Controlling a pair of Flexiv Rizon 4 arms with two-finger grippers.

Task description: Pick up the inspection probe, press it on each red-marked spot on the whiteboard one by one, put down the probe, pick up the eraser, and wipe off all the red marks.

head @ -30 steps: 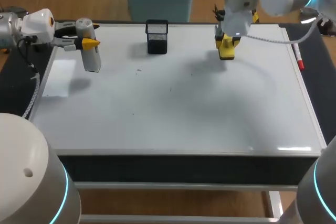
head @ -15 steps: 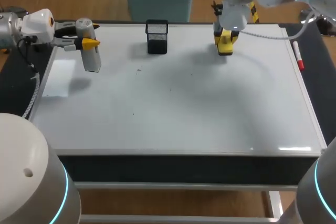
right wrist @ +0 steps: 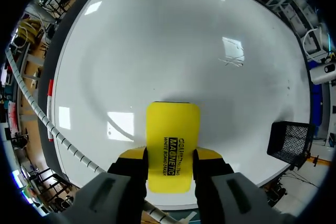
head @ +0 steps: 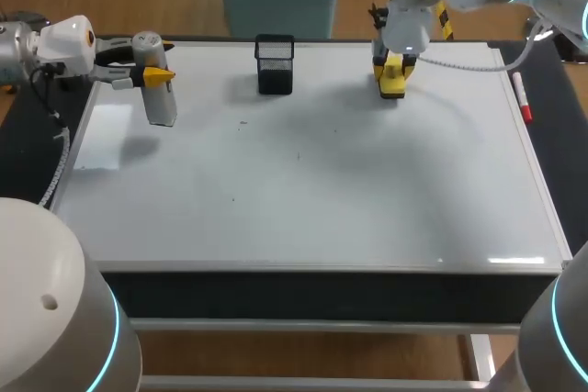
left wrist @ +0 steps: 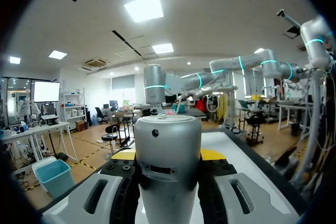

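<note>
My left gripper (head: pixel 152 73) is over the whiteboard's (head: pixel 312 181) far left corner, shut on the silver inspection probe (head: pixel 160 98), which hangs down from it. In the left wrist view the probe (left wrist: pixel 168 166) stands between the yellow-tipped fingers (left wrist: pixel 122 155). At the board's far edge, right of the middle, my right gripper (head: pixel 393 69) is shut on the yellow eraser (head: pixel 394 83). In the right wrist view the eraser (right wrist: pixel 172 142) sticks out past the fingertips (right wrist: pixel 208 153), low over the white surface. I see no red marks on the board, only a few faint dark specks.
A black mesh holder (head: pixel 276 64) stands at the board's far edge between the two grippers and shows beside the eraser (right wrist: pixel 289 142). A red marker (head: pixel 522 98) lies along the board's right edge.
My right arm has carried the eraser a little toward the board's far edge. The left arm and the probe have kept still.
</note>
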